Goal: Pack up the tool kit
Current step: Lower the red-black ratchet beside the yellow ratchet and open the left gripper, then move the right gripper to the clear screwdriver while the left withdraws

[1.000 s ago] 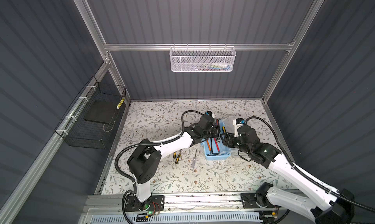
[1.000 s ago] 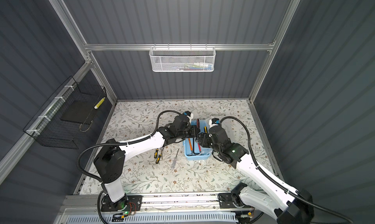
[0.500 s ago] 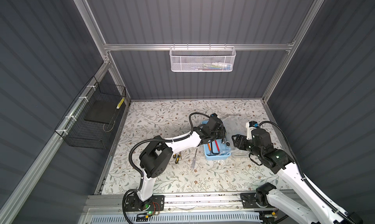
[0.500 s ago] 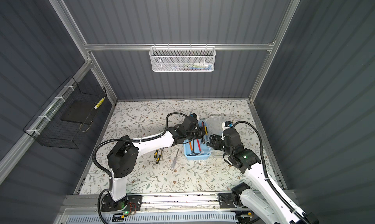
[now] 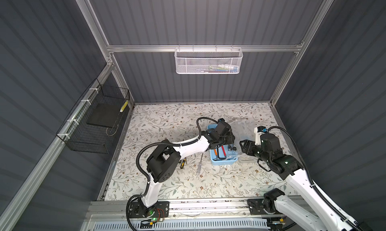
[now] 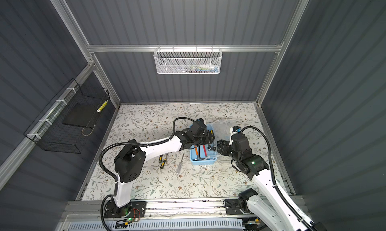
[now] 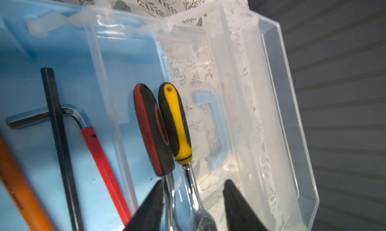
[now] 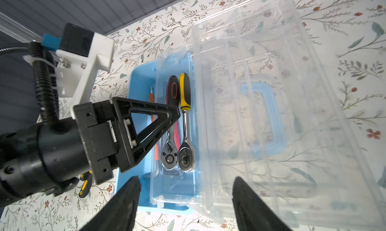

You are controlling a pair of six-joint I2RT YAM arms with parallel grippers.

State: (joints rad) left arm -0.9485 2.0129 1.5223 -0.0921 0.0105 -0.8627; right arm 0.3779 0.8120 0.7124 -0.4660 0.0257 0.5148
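Left wrist view: the left gripper (image 7: 194, 181), jaws apart, straddles two ratchets (image 7: 177, 123) lying in the blue tool box (image 7: 62, 41), apparently a release, its clear lid (image 8: 292, 94) open beside the empty, spread right gripper (image 8: 186, 179); the next move probably calls for lifting clear and fetching the screwdrivers (image 6: 163, 163) lying on the table (image 6: 146, 177).

Finding no legible text, brand, number or sign in any view. Spotting only a faint line of dark print running along the orange tool (image 7: 20, 195) lying in the light blue box (image 7: 62, 52), too blurred for reading.
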